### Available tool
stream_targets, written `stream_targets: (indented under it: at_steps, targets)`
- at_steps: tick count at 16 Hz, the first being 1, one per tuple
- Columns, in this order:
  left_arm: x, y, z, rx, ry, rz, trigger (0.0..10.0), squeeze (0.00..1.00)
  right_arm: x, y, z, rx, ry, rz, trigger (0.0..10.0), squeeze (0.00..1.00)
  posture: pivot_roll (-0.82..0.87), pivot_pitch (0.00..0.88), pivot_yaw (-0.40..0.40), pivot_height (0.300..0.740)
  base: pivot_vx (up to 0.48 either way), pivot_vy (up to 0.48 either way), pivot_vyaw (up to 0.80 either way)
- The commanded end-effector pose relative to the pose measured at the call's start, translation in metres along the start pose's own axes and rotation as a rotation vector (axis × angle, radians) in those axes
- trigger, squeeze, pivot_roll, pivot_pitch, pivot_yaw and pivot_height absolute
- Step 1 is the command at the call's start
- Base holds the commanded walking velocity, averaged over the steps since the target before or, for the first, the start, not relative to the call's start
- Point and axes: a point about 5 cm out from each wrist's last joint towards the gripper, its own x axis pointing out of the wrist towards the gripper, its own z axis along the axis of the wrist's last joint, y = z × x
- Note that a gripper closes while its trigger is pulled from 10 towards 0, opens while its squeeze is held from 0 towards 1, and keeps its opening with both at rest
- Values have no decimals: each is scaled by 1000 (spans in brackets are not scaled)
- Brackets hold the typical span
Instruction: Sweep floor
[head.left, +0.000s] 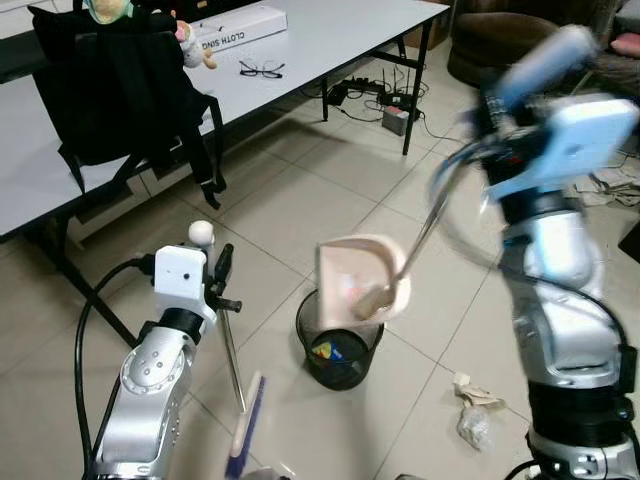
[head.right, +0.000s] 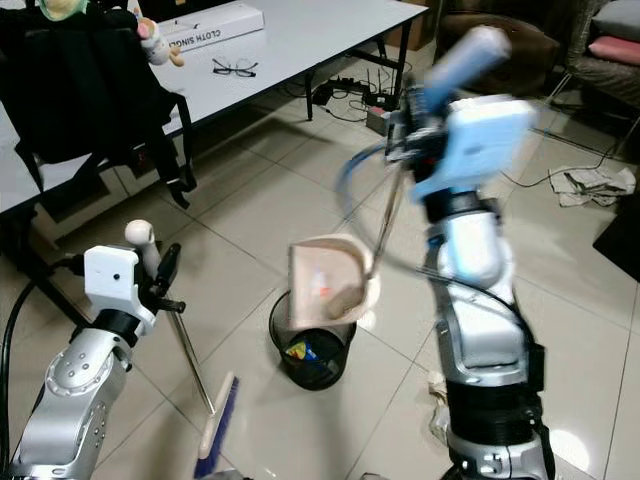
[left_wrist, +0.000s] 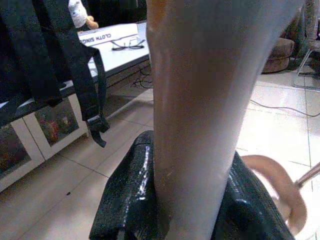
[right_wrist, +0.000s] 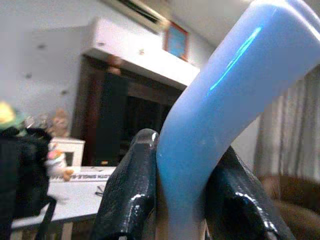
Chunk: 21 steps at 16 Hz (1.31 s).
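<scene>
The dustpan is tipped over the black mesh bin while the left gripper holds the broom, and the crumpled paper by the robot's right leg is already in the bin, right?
Not quite. The crumpled paper lies on the floor beside the bin, as the left eye view shows. The rest holds: the dustpan, held by the right gripper, tips over the bin, and the left gripper grips the broom.

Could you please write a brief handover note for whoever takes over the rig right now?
Right gripper: shut on the light blue handle of the beige dustpan, raised and tipped above the black mesh wastebasket.
Left gripper: shut on the pale broom handle; the blue-bristled broom head rests on the tiled floor beside the basket.
Done: some litter already lies in the basket.
Left: finish emptying the pan, then sweep up the crumpled white wrapper by the robot's right side.
</scene>
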Motion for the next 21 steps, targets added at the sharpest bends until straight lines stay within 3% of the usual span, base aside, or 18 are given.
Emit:
stream_targets:
  at_steps: [1,7,9,12,16,17,18,19,21]
  targets:
    - [3,1,3,15,-6,-4,10000,0,-1,13,19,-63,-124,86,10000,0,-2,58,64,740,0,0,0]
    - [2,0,2,19,-5,-16,10000,0,-17,56,15,-107,-165,302,10000,0,0,61,64,740,0,0,0]
    - [2,-1,2,21,-4,-24,10000,0,-29,78,12,-128,-175,440,10000,0,0,64,63,740,0,0,0]
    - [2,-2,1,21,0,-31,10000,0,-38,91,8,-196,-183,560,10000,0,-1,65,63,740,0,0,0]
    - [2,-4,1,23,0,-41,10000,0,-42,96,6,-227,-190,610,10000,0,1,65,63,740,0,0,0]
    - [2,-4,1,23,1,-43,10000,0,-41,94,4,-268,-184,593,10000,0,0,64,62,740,0,0,0]
    - [2,-5,0,25,4,-52,10000,0,-33,79,-1,-323,-135,457,10000,0,-1,65,62,740,0,0,0]
    - [2,-6,0,28,10,-68,10000,0,-26,62,-4,-350,-86,310,10000,0,1,65,61,740,0,0,0]
    - [0,-14,-8,27,61,-151,10000,0,-12,11,-8,-321,54,-29,10000,0,-5,66,64,740,0,0,0]
